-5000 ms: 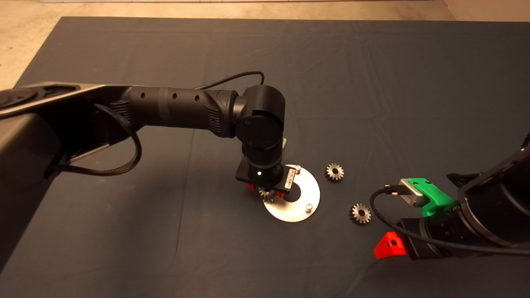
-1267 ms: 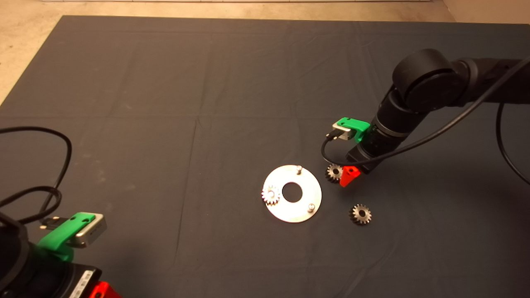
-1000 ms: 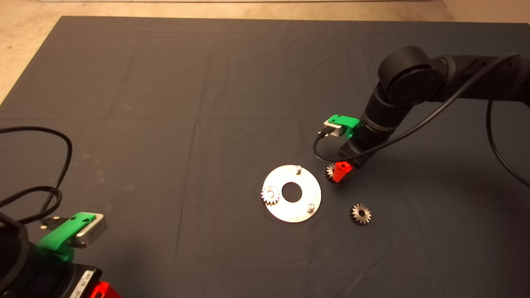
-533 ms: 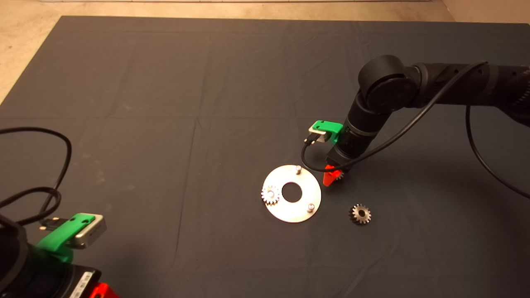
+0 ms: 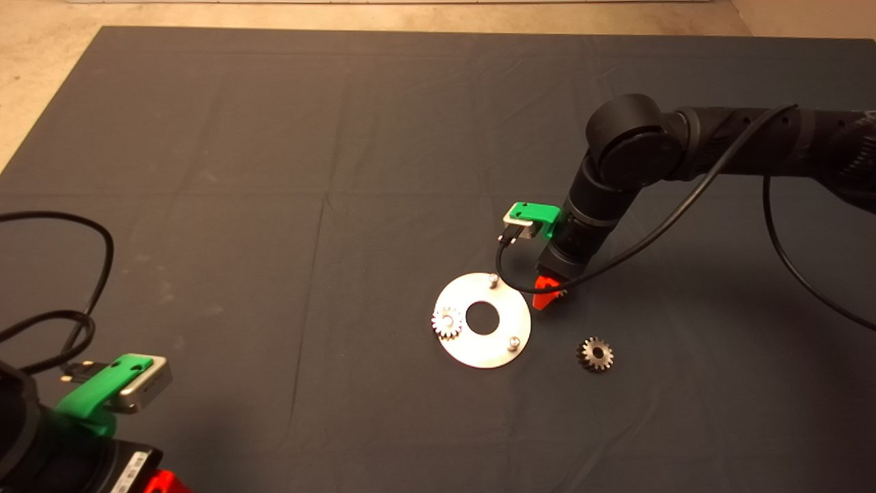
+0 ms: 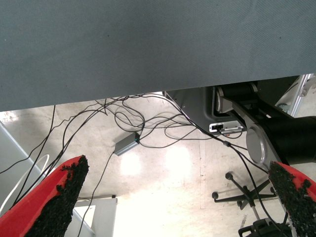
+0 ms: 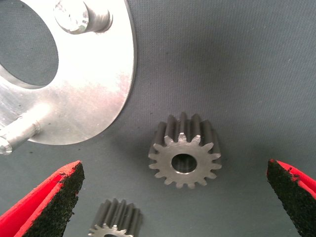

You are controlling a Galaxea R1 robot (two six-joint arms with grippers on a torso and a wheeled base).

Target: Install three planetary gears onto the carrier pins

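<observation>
The dark worktop (image 5: 274, 171) has lots of bare room all around the round shiny plate (image 5: 483, 346). One gear (image 5: 448, 322) already sits on a pin at the plate's left edge. Two more pins, one at the far edge (image 5: 493, 279) and one at the near right edge (image 5: 513, 342), stand bare. The right gripper (image 7: 173, 197) hangs just beside the plate's right edge, over a second gear (image 7: 185, 150) lying flat on the worktop close to the plate. Its red fingers (image 7: 44, 202) are spread wide on both sides of that gear and touch nothing. A third gear (image 5: 595, 354) lies alone, further right. The left gripper (image 6: 173, 197) waits at the near left corner, fingers wide apart and holding nothing.
</observation>
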